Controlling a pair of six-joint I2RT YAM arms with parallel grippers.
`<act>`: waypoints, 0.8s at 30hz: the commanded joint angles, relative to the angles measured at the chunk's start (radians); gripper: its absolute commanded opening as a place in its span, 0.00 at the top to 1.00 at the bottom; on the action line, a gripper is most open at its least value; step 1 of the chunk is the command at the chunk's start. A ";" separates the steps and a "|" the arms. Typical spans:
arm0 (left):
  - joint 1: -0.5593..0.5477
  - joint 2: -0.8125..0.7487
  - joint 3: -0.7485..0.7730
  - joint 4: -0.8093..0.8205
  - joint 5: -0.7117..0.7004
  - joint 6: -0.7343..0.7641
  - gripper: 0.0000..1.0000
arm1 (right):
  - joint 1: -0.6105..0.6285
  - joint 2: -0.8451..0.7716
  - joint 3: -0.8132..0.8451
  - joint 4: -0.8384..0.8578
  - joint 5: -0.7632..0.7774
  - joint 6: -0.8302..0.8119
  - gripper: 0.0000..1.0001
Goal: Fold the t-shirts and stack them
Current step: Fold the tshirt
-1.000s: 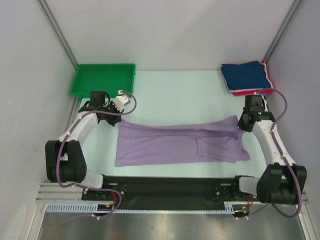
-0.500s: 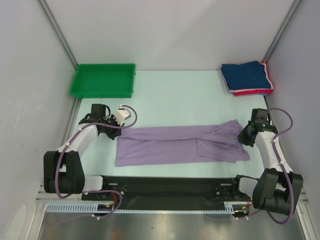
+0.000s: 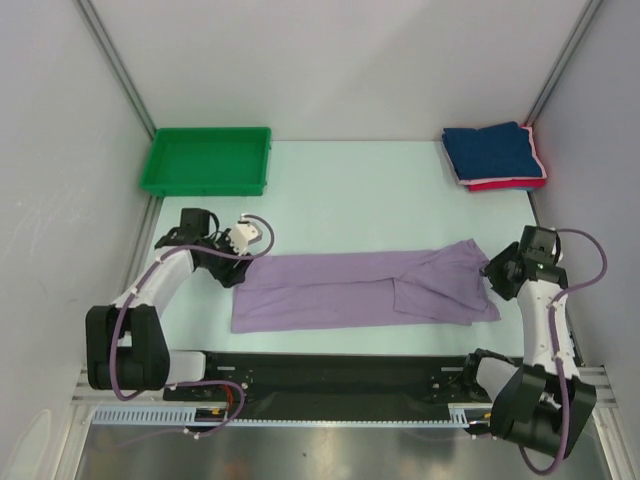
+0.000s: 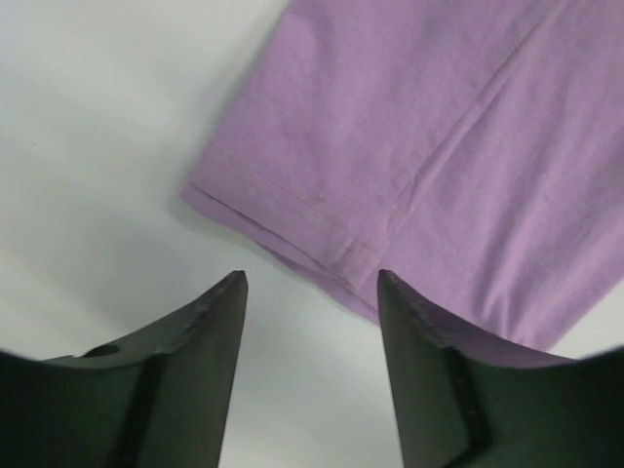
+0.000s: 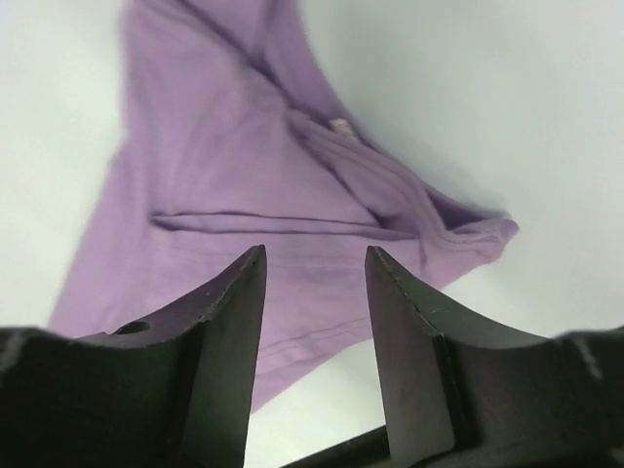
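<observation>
A pale lavender t-shirt [image 3: 360,290] lies across the table as a long strip, folded lengthwise. My left gripper [image 3: 240,258] is open just off its far left corner, and in the left wrist view the hem corner [image 4: 253,210] lies ahead of the empty left gripper [image 4: 312,278]. My right gripper [image 3: 497,272] is open at the shirt's right end; the bunched sleeve end [image 5: 458,234] lies beyond the right gripper [image 5: 314,253], with nothing held. A folded navy t-shirt [image 3: 495,152] rests on a folded pink-red t-shirt [image 3: 500,185] at the back right.
A green plastic tray [image 3: 207,182] stands at the back left. White walls with metal posts close in the left, right and rear sides. A black rail [image 3: 340,372] carrying the arm bases runs along the near edge.
Both grippers have opened and let go of the lavender shirt's ends. The right arm has moved slightly nearer, and so has the left one. The shirt's far edge has settled flat.
</observation>
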 commanded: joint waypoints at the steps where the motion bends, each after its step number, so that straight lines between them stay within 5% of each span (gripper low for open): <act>1: 0.051 -0.039 0.097 -0.109 0.080 0.091 0.36 | 0.021 -0.100 0.079 0.055 -0.056 -0.025 0.50; 4: 0.053 -0.030 0.125 -0.131 0.120 0.051 0.35 | 0.199 -0.049 0.121 0.095 -0.048 -0.061 0.58; 7: 0.040 -0.009 0.113 -0.062 0.102 -0.045 0.36 | 0.396 0.132 0.206 0.069 0.069 -0.105 0.53; 16: 0.033 -0.001 0.090 -0.016 0.094 -0.124 0.36 | 0.486 0.544 0.402 0.005 0.083 -0.193 0.43; 21: 0.033 0.008 0.085 -0.018 0.091 -0.118 0.36 | 0.501 0.623 0.405 0.024 0.054 -0.201 0.49; 24: 0.033 0.016 0.085 -0.016 0.091 -0.118 0.36 | 0.509 0.646 0.400 0.037 0.054 -0.193 0.62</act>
